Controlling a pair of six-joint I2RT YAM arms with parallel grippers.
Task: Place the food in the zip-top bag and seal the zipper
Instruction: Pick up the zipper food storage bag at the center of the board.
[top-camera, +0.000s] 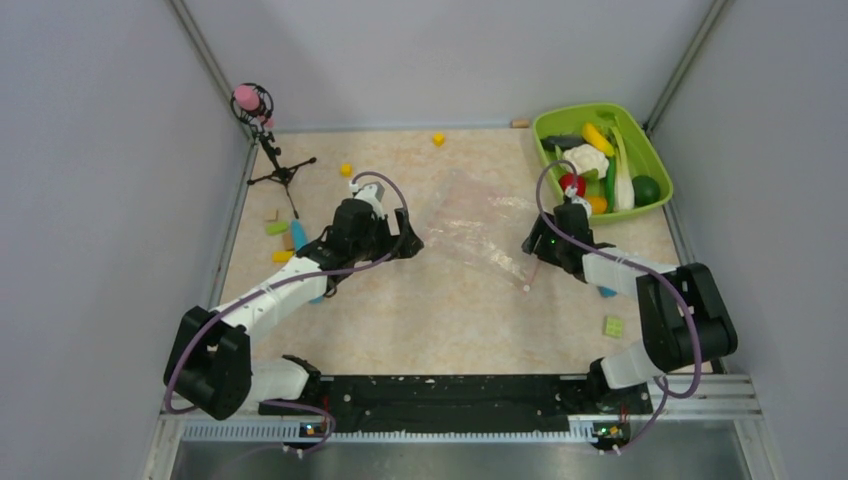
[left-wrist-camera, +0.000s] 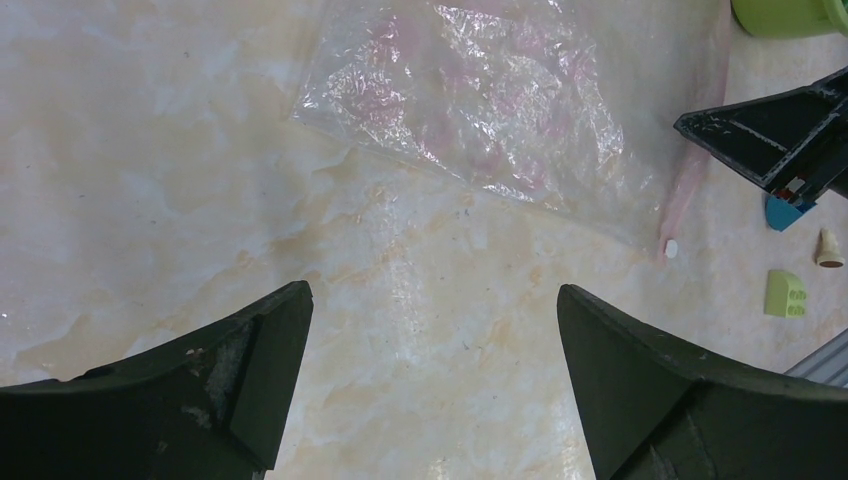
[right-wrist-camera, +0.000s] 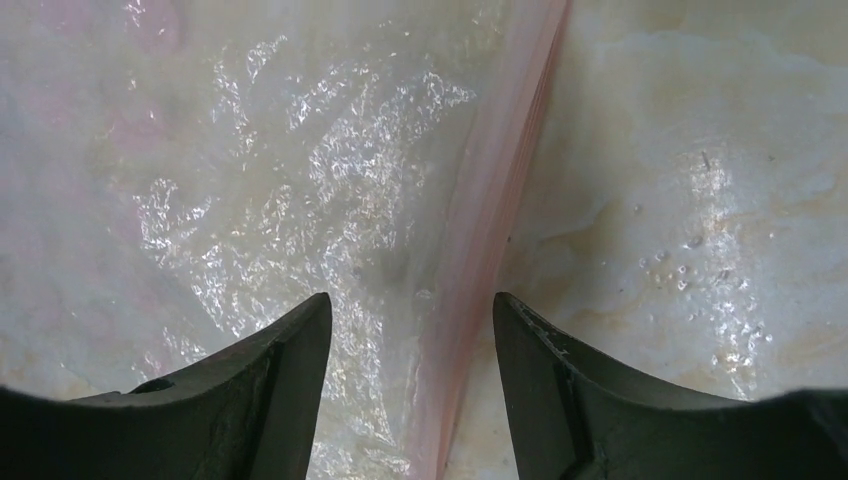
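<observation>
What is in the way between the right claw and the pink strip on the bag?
Nothing I can see. The right claw is open, and the pink strip along the edge of the bag runs right between its two fingers.

Top camera high and behind, facing forward and down, wrist cameras close above, all sharing the zip-top bag (top-camera: 478, 228)

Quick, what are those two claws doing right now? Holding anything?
Left gripper: open, holding nothing.
Right gripper: open, straddling the pink zipper, not pinching it.
</observation>
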